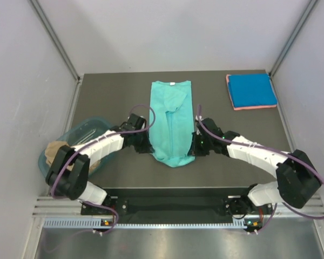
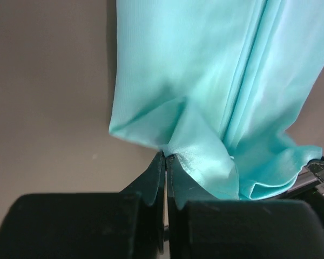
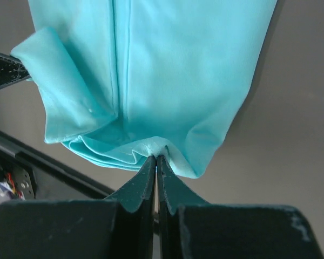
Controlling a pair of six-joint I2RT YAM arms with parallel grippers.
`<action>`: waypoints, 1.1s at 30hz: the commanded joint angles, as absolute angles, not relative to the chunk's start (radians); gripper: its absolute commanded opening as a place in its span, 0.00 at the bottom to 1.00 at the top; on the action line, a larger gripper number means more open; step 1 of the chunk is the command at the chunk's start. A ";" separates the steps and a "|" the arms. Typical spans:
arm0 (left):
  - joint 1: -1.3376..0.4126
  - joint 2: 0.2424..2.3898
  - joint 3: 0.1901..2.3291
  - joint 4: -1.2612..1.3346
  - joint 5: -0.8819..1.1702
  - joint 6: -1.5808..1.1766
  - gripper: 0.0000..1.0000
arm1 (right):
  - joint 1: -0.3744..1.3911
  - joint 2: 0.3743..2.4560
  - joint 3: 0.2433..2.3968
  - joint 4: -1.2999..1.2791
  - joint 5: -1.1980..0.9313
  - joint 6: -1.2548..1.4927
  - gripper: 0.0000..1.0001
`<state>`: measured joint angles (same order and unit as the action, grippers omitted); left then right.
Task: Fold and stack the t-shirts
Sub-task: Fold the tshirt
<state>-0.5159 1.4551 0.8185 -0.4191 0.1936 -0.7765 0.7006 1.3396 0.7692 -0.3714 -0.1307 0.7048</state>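
A teal-green t-shirt [image 1: 173, 116], folded lengthwise into a narrow strip, lies down the middle of the dark table with its neck at the far end. My left gripper [image 1: 150, 148] is shut on the near left corner of the teal-green t-shirt [image 2: 205, 91], the hem pinched at the fingertips. My right gripper [image 1: 193, 145] is shut on the near right corner of the teal-green t-shirt [image 3: 151, 70]. The near hem bunches between the two grippers. A folded bright blue t-shirt [image 1: 251, 89] lies on a pink one [image 1: 254, 107] at the far right. A tan t-shirt [image 1: 58, 148] sits in the tub.
A translucent teal plastic tub [image 1: 94, 127] stands at the table's left edge, partly under my left arm. The table's near edge [image 1: 173, 186] runs just below the shirt's hem. Grey walls enclose the table on three sides.
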 commanded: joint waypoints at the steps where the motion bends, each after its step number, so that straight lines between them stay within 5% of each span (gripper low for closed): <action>1: -0.459 1.529 0.920 -0.403 0.261 -0.706 0.00 | 0.626 1.417 0.886 -0.388 -0.172 0.578 0.00; 17: -0.385 1.861 1.435 -0.587 0.065 -0.614 0.00 | 0.486 1.712 1.281 -0.476 -0.173 0.433 0.00; 33: -0.330 2.060 1.703 -0.638 0.038 -0.640 0.00 | 0.417 1.887 1.482 -0.474 -0.167 0.408 0.00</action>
<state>-0.3454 2.0541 1.6466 -0.6216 0.0570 -0.6292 0.4362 1.8721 1.4197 -0.4889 -0.1688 0.4332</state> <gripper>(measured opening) 0.013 0.007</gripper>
